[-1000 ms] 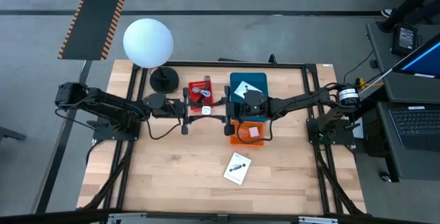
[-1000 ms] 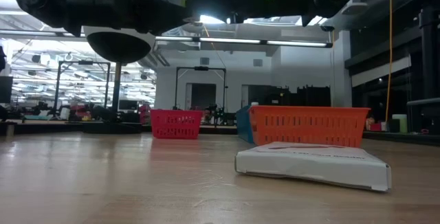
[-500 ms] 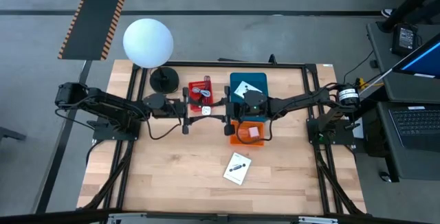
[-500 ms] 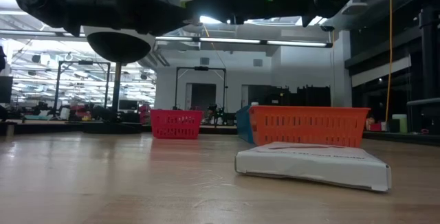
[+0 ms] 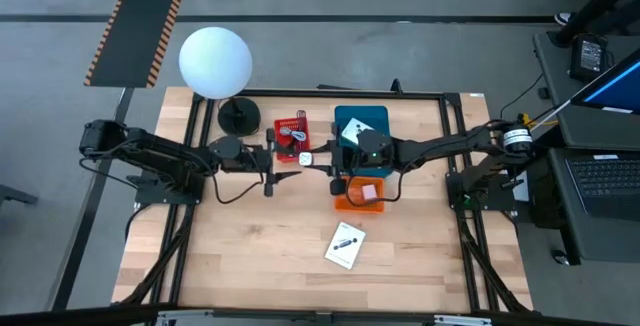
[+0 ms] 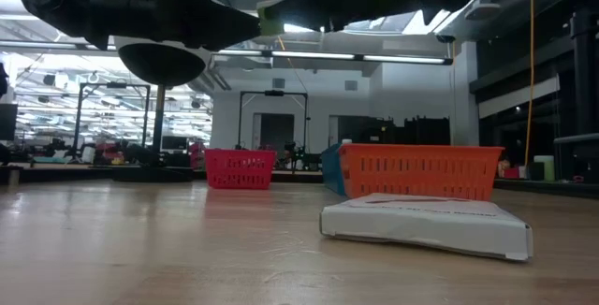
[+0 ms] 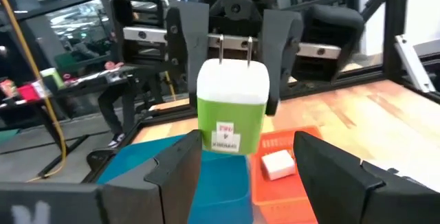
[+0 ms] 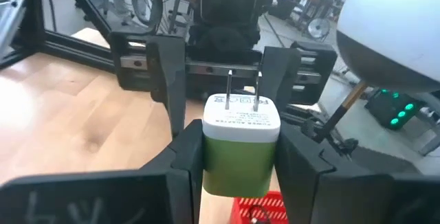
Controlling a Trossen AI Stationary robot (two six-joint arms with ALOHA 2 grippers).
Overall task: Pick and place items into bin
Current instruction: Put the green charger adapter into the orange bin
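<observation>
Charger (image 8: pixel 240 124), green with a white cap and two prongs, hangs in mid-air between the two arms, above the table and not in any bin. The right gripper (image 8: pixel 238 157) has it: its fingers press the green body on both sides. The left gripper (image 7: pixel 249 169) faces it head-on with its fingers (image 7: pixel 180 165) spread wide to either side of the charger, and a gap shows, so it holds nothing.

I judge this to be a hand-over, with the load now on the right arm and placing not yet begun.

Below and just beside the grippers lie the bins. The orange bin (image 5: pixel 347 201) is under the right wrist and holds a pink square (image 5: pixel 367 192). The blue bin (image 5: pixel 372 116) is behind it and the red bin (image 5: pixel 290 126) is on the left arm's side. Nearer the front edge a white card (image 5: pixel 345 245) lies loose, well apart. The lamp (image 5: pixel 215 60) stands at the far left corner.

Next, you should draw the left arm straight back so its fingers clear the charger. Then swing the right arm over a bin, lower it and release. The red bin looks closest.
</observation>
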